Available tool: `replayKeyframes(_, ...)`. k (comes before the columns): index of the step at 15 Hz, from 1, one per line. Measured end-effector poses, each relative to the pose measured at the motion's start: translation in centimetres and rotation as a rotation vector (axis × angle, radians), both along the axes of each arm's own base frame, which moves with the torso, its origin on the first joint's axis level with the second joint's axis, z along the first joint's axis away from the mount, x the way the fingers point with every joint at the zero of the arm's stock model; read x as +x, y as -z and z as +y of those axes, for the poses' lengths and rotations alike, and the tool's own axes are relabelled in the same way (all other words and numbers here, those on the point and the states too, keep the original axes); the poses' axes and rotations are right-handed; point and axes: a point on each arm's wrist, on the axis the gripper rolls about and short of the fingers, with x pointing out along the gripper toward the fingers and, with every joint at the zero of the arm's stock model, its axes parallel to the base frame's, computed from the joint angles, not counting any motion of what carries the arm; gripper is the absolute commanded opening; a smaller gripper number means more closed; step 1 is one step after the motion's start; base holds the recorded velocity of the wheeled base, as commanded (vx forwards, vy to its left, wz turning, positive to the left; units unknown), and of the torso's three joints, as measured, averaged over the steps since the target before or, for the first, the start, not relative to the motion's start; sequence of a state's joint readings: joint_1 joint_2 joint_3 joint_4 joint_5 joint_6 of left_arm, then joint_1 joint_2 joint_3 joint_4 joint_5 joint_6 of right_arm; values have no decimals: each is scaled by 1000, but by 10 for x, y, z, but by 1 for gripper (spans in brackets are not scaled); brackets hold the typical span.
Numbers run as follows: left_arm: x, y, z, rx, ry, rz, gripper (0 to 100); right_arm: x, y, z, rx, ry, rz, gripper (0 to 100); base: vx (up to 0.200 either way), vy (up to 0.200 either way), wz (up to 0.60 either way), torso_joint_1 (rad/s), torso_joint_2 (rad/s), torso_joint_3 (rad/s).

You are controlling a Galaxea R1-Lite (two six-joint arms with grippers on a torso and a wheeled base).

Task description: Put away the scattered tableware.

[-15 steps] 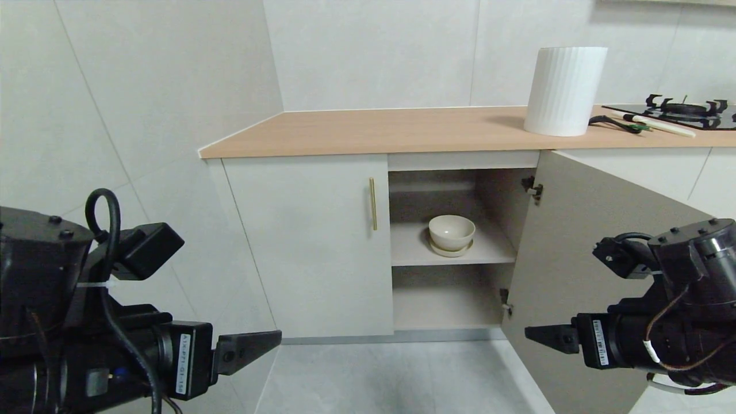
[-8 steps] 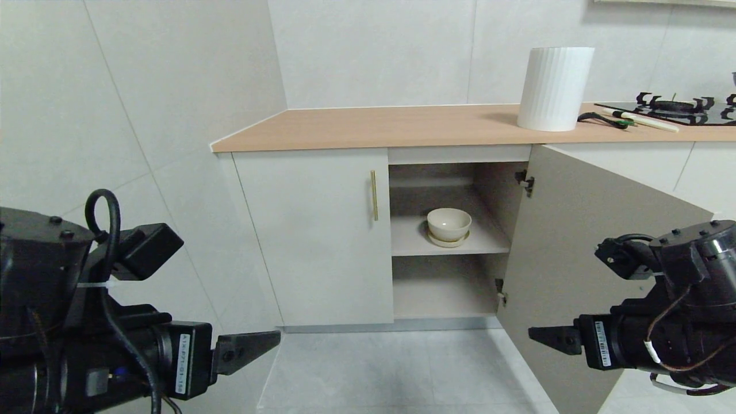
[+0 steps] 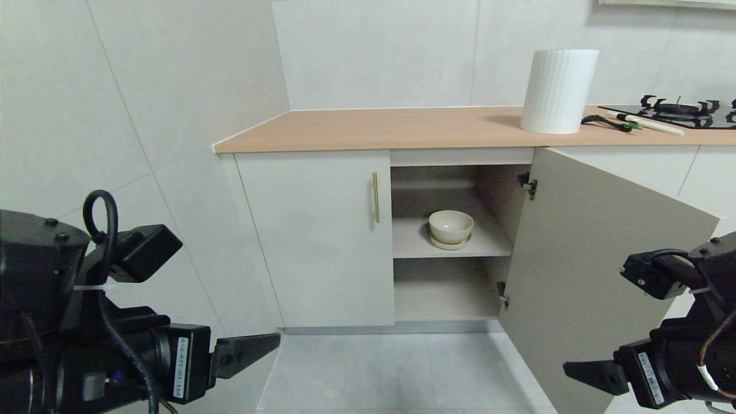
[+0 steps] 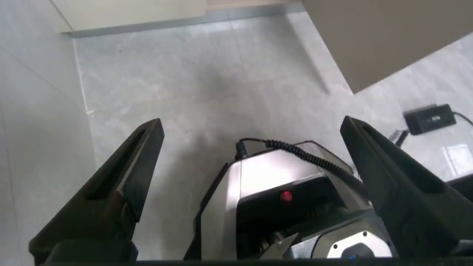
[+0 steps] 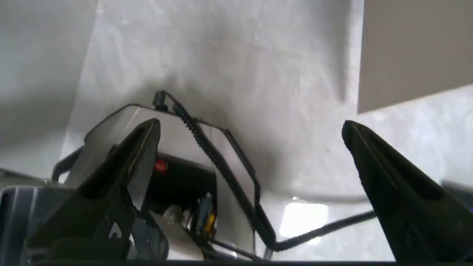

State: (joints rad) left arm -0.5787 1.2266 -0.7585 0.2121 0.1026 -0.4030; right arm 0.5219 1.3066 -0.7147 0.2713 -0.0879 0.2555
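Cream ceramic bowl (image 3: 451, 225) on cream saucer (image 3: 449, 245), middle of upper shelf (image 3: 411, 240), open grey cabinet (image 3: 313, 241). Left gripper (image 4: 251, 137), right gripper (image 5: 251, 129): fingers spread wide, empty.

Left pincer (image 4: 251, 127): two dark fingers (image 4: 122, 181) spread wide apart, tips aimed at grey tiled floor (image 4: 222, 66). Cabinet base (image 4: 133, 9): pale strip at far edge of floor. Cabinet door (image 4: 384, 37): beige panel, swung out over floor. Small black box (image 4: 429, 118) with cable: lying on floor beside door.
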Motion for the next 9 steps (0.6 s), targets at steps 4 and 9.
replayKeyframes(4,0,0,0,0,1,1,100,-1,-3,-2,-31,19,-4,100,0,-200,0,3,4,-7)
replayKeyframes(9,0,1,0,1,1,3,100,-4,1,-9,-125,27,65,100,0,-200,0,5,5,0)
